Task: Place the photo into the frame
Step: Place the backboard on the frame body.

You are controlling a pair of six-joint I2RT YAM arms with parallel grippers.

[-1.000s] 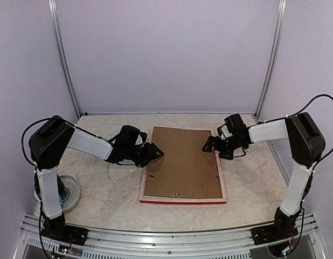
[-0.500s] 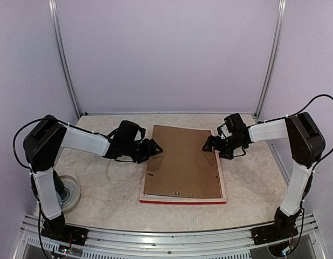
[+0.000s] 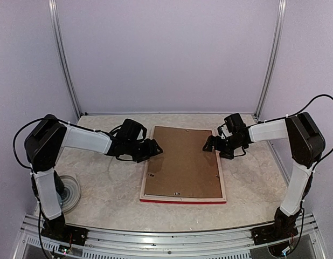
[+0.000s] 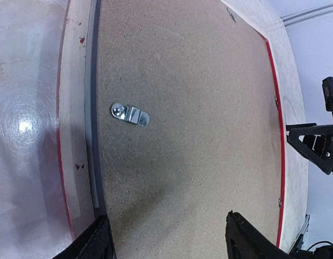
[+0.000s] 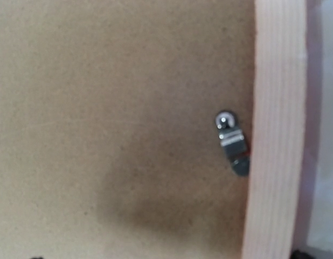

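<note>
The frame (image 3: 222,183) lies face down on the table, pale wood back up, red showing along its near edge. A brown backing board (image 3: 182,162) fills it. The photo is not in view. My left gripper (image 3: 155,148) hovers open over the frame's left rail; in the left wrist view (image 4: 166,240) its fingers straddle the board's edge beside a small metal clip (image 4: 130,114). My right gripper (image 3: 210,144) is open low over the frame's right rail (image 5: 274,129), above another metal clip (image 5: 233,143). Its fingertips barely show at the bottom corners.
A round translucent disc (image 3: 68,191) lies by the left arm's base. Lilac walls with metal posts close in the marbled tabletop (image 3: 102,199). My right gripper also shows in the left wrist view (image 4: 316,147).
My left arm has drawn back a little, moving its gripper slightly farther along the frame's left rail. The right arm and the frame have not moved.
</note>
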